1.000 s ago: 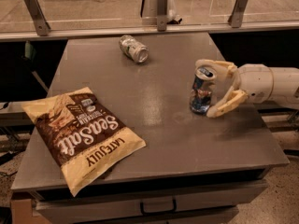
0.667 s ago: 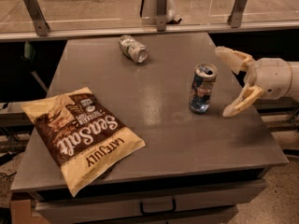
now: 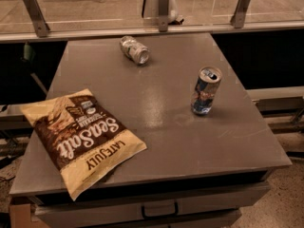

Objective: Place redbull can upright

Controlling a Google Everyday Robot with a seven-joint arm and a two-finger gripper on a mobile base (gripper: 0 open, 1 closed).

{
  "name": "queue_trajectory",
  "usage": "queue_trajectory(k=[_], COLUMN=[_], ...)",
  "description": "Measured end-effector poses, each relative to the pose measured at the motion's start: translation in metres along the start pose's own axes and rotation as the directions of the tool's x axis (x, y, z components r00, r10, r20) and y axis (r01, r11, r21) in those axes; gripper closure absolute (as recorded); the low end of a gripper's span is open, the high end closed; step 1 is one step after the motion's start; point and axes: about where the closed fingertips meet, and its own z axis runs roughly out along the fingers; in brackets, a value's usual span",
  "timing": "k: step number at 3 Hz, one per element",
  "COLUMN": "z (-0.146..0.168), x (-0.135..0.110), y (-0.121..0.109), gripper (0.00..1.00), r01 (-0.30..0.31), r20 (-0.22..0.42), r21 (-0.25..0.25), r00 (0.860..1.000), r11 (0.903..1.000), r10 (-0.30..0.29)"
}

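Note:
The redbull can (image 3: 206, 90) is a slim blue-and-silver can with a shiny silver top. It stands upright, leaning slightly, on the right half of the grey table (image 3: 156, 127). Nothing touches it. The gripper and the arm are out of the camera view.
A shorter silver can (image 3: 134, 50) lies on its side at the back of the table. A brown and cream chip bag (image 3: 83, 137) lies flat at the front left. A rail with metal posts (image 3: 161, 4) runs behind the table. The table's right edge is close to the redbull can.
The gripper drew back from the redbull can to the right and left the view. The can stays standing where it was let go.

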Motion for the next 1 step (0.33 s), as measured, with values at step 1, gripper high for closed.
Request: queue_trajectory(k=[1], z=[-0.0039], x=[-0.0075], y=[-0.0049], gripper=[0.0], r01=[0.019], r20=[0.0], r21=[0.013], r00=[1.0], r11=[0.9997], r10=[-0.019])
